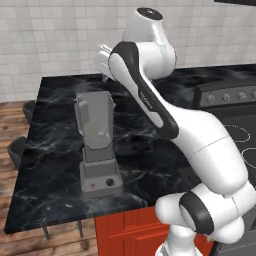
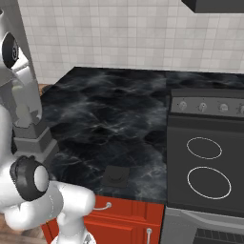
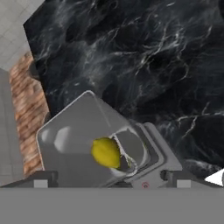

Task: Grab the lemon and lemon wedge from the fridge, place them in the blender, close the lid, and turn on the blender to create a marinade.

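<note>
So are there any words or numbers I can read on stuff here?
Robot arm: light lettering along the dark band, too small and blurred to read.
Blender: red button and dark knob, no readable label.
Stove: knobs and burner rings, no readable marks.
Nothing else carries writing.

The lemon (image 3: 106,152) lies in the blender (image 1: 98,145) on the counter (image 1: 50,165), the lid (image 2: 115,175) beside the stove (image 2: 207,162).
</note>
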Motion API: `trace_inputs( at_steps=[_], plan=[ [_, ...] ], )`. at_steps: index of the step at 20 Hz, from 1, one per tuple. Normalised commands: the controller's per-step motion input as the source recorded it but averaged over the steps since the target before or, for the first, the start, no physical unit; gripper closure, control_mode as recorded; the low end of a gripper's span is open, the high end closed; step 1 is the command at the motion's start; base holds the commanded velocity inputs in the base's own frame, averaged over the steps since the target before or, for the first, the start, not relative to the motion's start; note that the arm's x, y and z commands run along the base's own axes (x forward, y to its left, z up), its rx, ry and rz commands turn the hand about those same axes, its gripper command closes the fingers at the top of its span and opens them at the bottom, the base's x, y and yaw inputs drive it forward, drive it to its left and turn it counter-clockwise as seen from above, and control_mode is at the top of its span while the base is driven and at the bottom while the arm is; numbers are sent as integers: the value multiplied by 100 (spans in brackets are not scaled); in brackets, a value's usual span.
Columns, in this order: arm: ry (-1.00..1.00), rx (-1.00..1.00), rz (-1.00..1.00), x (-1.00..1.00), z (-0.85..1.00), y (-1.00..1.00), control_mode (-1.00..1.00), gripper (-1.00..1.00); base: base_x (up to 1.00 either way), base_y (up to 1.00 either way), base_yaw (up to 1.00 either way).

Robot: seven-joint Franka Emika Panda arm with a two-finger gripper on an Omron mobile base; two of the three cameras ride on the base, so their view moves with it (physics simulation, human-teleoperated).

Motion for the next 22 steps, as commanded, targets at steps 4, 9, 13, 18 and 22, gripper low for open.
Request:
trace_inputs(
  at_steps=[4,9,13,18,22],
  plan=[
    [-3,10,0,-59,-17,-100,-100,-100,0,0,0],
    [0,0,0,-43,-53,-100,-100,-100,0,0,0],
    [0,-6,0,-38,-76,-100,-100,-100,0,0,0],
    [1,-12,0,-29,-86,-98,-100,-100,0,0,0],
    [10,-19,0,-9,-95,-72,-100,-100,0,0,0]
  ],
)
